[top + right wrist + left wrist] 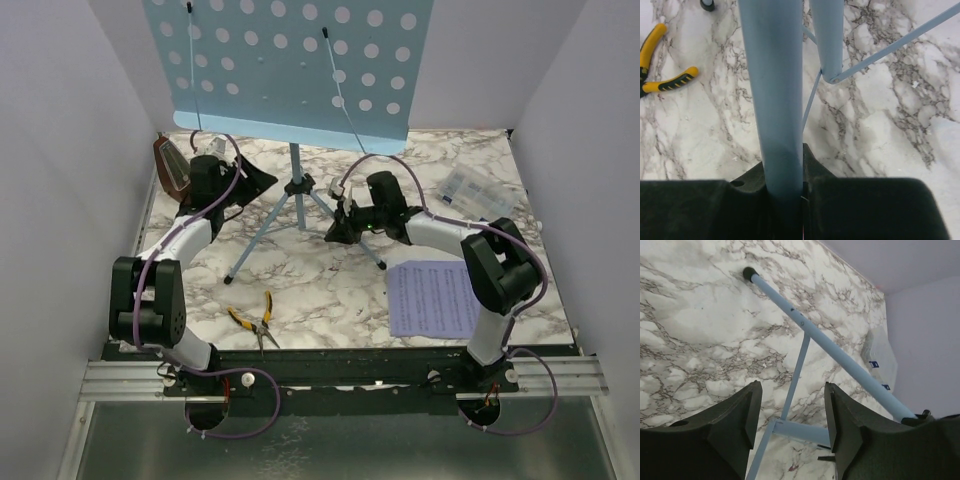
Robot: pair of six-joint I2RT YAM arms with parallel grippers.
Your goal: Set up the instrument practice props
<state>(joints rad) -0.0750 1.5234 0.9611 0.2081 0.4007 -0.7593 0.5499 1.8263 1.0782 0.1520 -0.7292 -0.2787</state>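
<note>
Marble-patterned table (320,290) lies under both my arms in the top view. My left arm bends up and reaches to the left side of the music stand (290,60), its left pincer (255,180) level with the stand's pole. My right arm folds in from the other side, its right pincer (340,225) low against the stand's tripod. The stand is light blue, its desk punched with round holes, upright on three thin legs. A brown pyramid metronome (172,165) sits left of the stand; the pale sheet of music (432,298) lies flat to the stand's near right, its print too small to read. Yellow-handled pliers (255,318) lie in front of the stand, and a clear plastic box (470,192) to its right.

From my left wrist, the left pincer (792,415) stands released, fingers apart, above the stand's (830,347) leg and thin brace. Blue marks on the box (880,357) are unreadable.

From my right wrist, the right pincer (785,195) is clenched around a blue tube of the stand (772,75), with the pliers (665,80) to one side.
</note>
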